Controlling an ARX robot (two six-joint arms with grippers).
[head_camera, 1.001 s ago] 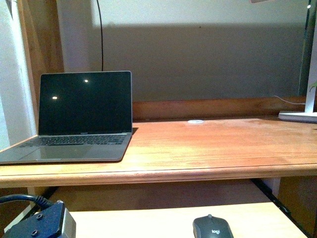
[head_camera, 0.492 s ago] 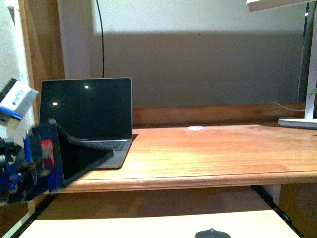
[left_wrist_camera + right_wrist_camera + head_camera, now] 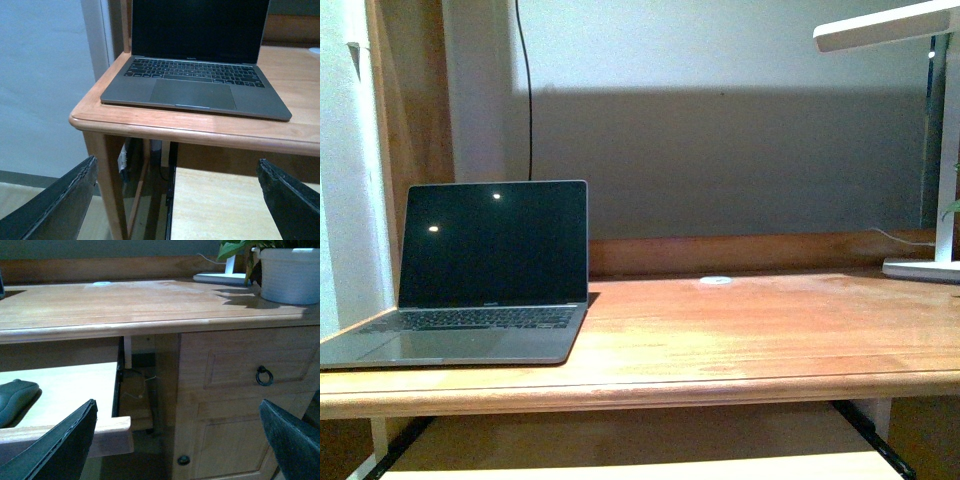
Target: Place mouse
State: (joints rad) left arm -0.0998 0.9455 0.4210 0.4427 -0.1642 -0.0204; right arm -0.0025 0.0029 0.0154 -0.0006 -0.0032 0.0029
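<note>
The mouse [image 3: 14, 399] lies on the pale pull-out shelf [image 3: 70, 385] under the desk [image 3: 750, 330]. Only the right wrist view catches it, a dark domed shape cut off by the picture's edge, resting flat on the shelf's surface and well apart from either gripper. The right gripper [image 3: 177, 404] hangs low in front of the desk with its two dark fingers [image 3: 60, 450] spread wide, and only the shelf's edge and the cabinet side show between them. Beside it is a panelled drawer front with a small black ring pull [image 3: 264, 376]. Up on the desk top stands a white plant pot [image 3: 290, 275] with green leaves above it. The left gripper [image 3: 176, 162] is just as wide open, its fingers framing the desk's corner, where an open laptop [image 3: 490, 270] sits with a dark screen, its front edge close to the desk's rim. Further back on the wood, near the rear board, lies a small flat white disc [image 3: 716, 281]. A white lamp [image 3: 885, 25] reaches in over the far right, and a thin black cable [image 3: 529, 90] runs down the wall behind the laptop.
</note>
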